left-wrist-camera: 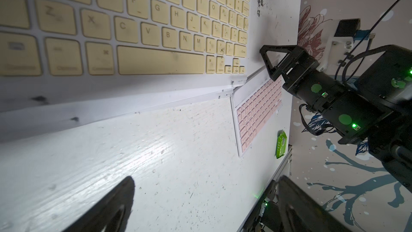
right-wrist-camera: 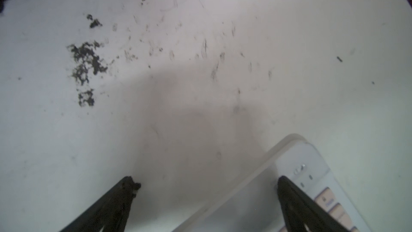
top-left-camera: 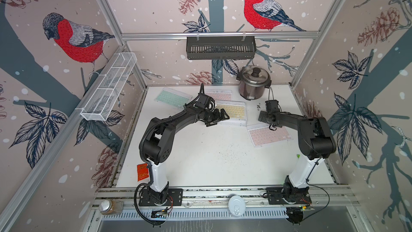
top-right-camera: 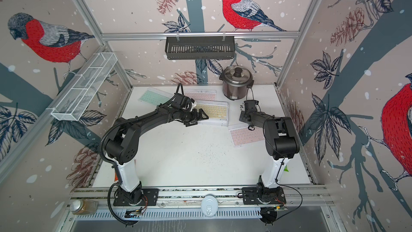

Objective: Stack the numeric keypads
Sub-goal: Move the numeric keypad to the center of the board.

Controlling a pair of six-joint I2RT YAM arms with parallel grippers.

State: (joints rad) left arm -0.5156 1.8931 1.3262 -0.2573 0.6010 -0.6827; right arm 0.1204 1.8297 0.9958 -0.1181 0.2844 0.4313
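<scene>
In both top views, a yellow-keyed keypad (top-left-camera: 234,112) (top-right-camera: 214,110) tops a stack of keypads mid-table. A mint keypad (top-left-camera: 172,97) and a pink keypad (top-left-camera: 219,95) lie flat behind it, and another pink keypad (top-left-camera: 268,135) (left-wrist-camera: 256,112) lies to the right. My left gripper (top-left-camera: 219,119) (left-wrist-camera: 205,197) hovers open at the stack's near left corner, holding nothing. My right gripper (top-left-camera: 264,117) (right-wrist-camera: 207,188) stands open over the far corner of the right pink keypad (right-wrist-camera: 312,175). One of its fingers (right-wrist-camera: 294,201) is above the clear frame, the other over bare table.
A lidded steel pot (top-left-camera: 254,82) stands at the back right. A black basket (top-left-camera: 220,47) hangs on the rear rail and a white wire basket (top-left-camera: 109,85) on the left wall. A red packet (top-left-camera: 142,171) lies front left, a green packet (left-wrist-camera: 281,143) by the right edge.
</scene>
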